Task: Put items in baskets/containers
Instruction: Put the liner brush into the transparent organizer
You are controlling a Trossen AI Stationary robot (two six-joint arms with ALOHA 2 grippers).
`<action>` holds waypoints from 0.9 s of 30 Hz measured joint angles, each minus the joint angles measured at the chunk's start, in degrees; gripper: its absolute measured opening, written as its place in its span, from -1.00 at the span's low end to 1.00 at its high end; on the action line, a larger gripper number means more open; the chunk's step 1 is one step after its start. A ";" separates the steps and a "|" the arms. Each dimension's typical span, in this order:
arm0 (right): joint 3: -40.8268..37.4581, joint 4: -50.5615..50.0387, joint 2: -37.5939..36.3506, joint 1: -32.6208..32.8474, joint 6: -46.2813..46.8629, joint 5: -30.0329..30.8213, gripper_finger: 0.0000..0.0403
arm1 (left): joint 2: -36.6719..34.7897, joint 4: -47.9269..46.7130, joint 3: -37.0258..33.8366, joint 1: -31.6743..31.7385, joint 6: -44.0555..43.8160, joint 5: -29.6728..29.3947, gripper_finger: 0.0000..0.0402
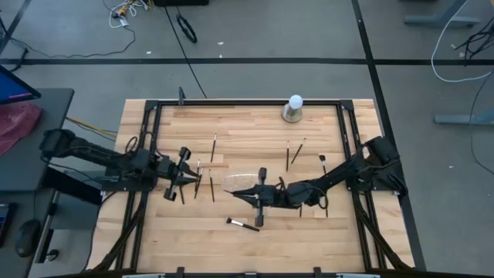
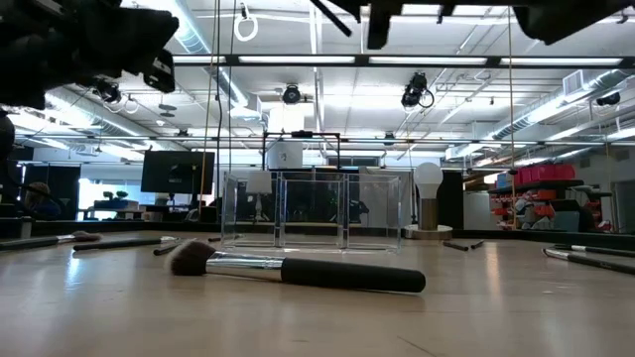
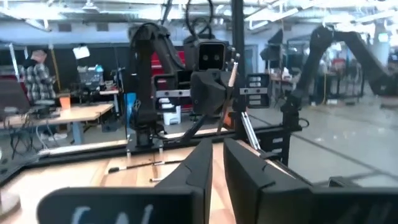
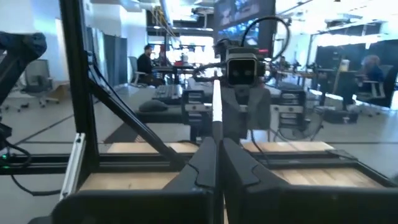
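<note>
Both arms reach toward the middle of the table, and the clear plastic holder (image 1: 238, 182) stands between them on the wood, nearer the right gripper. The right gripper (image 1: 255, 194) hovers just beside the holder, its fingers pressed together on a thin brush (image 4: 217, 112) that stands up between them in the right wrist view. It looks to be holding the brush out for the left gripper to take, container close by. The left gripper (image 1: 199, 178) is in the air, well above a few brushes lying on the wood near the holder. In the left wrist view its fingers (image 3: 202, 168) stand nearly together with a narrow gap, and I cannot tell whether a brush is caught in it; it seems to be opening on its way to the right gripper. Other brushes lie scattered: a fat-tipped brush (image 1: 242, 225) near the front edge, a pair (image 1: 292, 154) farther back on the right, and one (image 1: 214, 147) behind the left gripper. A white ball on a grey base (image 1: 293, 109) stands at the far edge, no part of the job. In the low view the holder (image 2: 313, 211) looks empty, so most of the work seems yet to come. Next, the left gripper probably needs to come to the right gripper's fingers and take the brush; the left should pull away only if it has a firm hold.
</note>
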 joint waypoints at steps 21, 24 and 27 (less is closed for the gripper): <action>2.28 0.23 2.15 -1.02 -0.57 -2.59 -0.97 | 31.48 9.58 21.40 -8.40 9.77 -3.09 -0.04; 2.28 0.11 2.15 -1.02 -0.57 -2.59 -0.97 | 31.95 11.71 21.62 -8.52 9.99 -4.04 -0.18; 2.28 -0.05 2.15 -1.02 -0.57 -2.59 -0.97 | 31.98 12.55 21.62 -8.51 9.71 -4.47 -0.37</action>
